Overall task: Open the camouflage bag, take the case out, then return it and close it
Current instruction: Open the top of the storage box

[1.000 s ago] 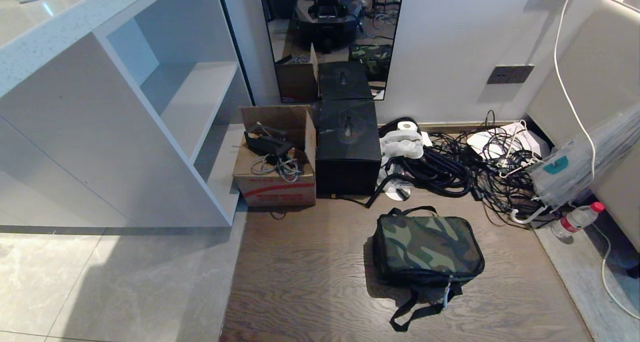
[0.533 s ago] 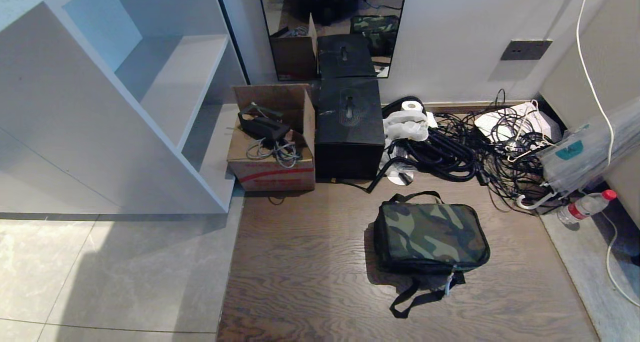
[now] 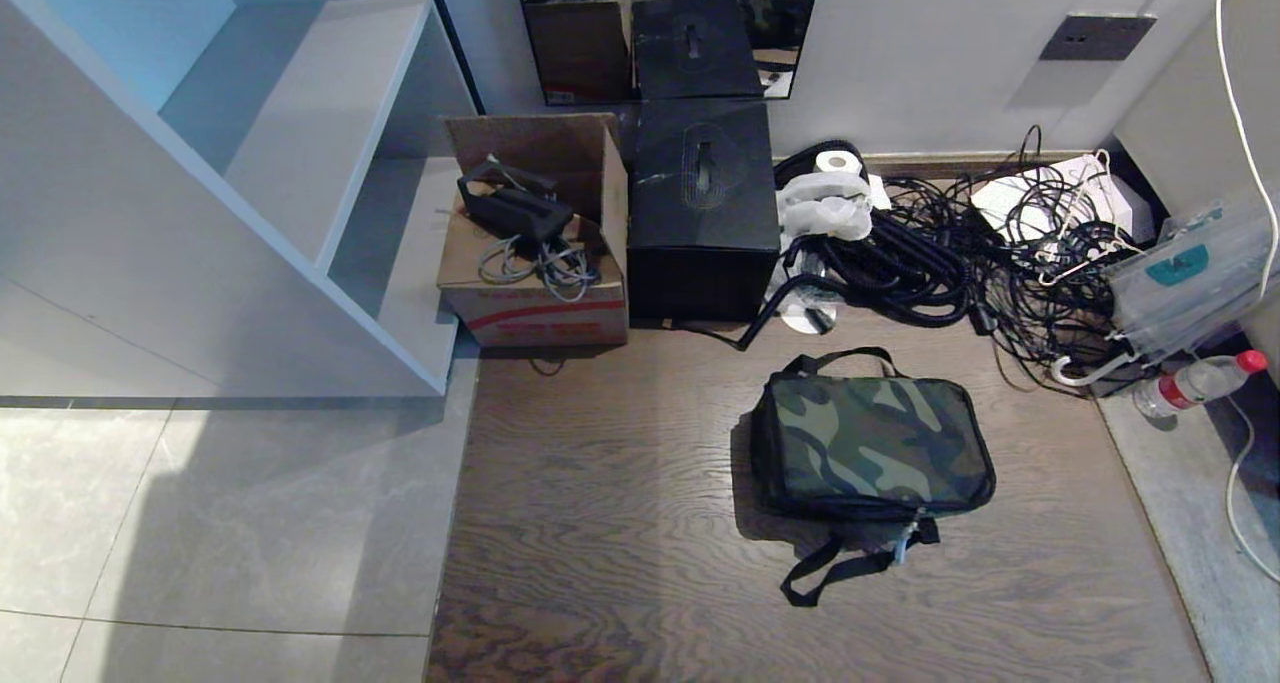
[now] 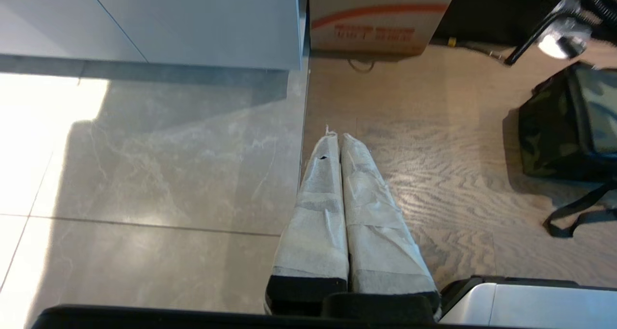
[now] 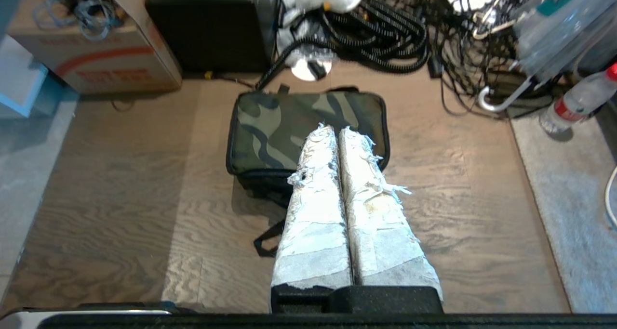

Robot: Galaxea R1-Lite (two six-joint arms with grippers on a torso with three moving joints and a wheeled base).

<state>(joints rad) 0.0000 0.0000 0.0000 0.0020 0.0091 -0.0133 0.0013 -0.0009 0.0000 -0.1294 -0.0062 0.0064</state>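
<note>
A white shelving unit (image 3: 250, 183) fills the head view from nine to eleven o'clock, standing where grey floor tiles (image 3: 220, 533) meet the wooden floor (image 3: 620, 553). At twelve o'clock a large black box (image 3: 703, 213) with a swirl emblem stands against a mirror (image 3: 665, 28), with an open brown cardboard box (image 3: 535, 263) holding loose cables touching it on the eleven o'clock side. A tangle of black cables (image 3: 950, 263) sprawls at one to two o'clock, a white paper roll (image 3: 838, 163) at its far left edge, and a plastic water bottle (image 3: 1200, 383) lies at three o'clock. The camouflage bag (image 3: 872, 443) sits zipped closed on the wooden floor just right of centre, well apart from the black box, its black strap (image 3: 835, 568) trailing toward six o'clock. The left end effector (image 4: 336, 137) hangs above the tile-wood seam, its wrapped fingers pressed together, empty. The right end effector (image 5: 333, 129) hangs above the bag, likewise clenched and empty.
</note>
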